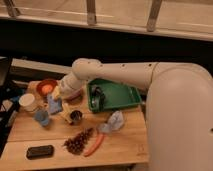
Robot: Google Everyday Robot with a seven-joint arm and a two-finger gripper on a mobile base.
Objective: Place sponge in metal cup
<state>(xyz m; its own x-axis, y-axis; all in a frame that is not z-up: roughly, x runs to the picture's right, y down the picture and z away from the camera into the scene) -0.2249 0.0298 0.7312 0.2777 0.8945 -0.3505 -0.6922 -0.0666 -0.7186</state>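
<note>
My gripper [55, 100] is at the left of the wooden table, at the end of the white arm that reaches in from the right. It is shut on a light blue sponge [53, 106] and holds it well above the table. The metal cup [76, 117] stands upright a little to the right of and below the sponge, apart from it. A yellow object [65, 114] lies between the sponge and the cup.
An orange bowl [46, 87] and a white cup [27, 102] stand at the far left, with a blue cup [42, 118] below the gripper. A green tray [117, 96], a pale crumpled bag [115, 121], a carrot [94, 145], a dark cluster [77, 141] and a black object [40, 151] are also on the table.
</note>
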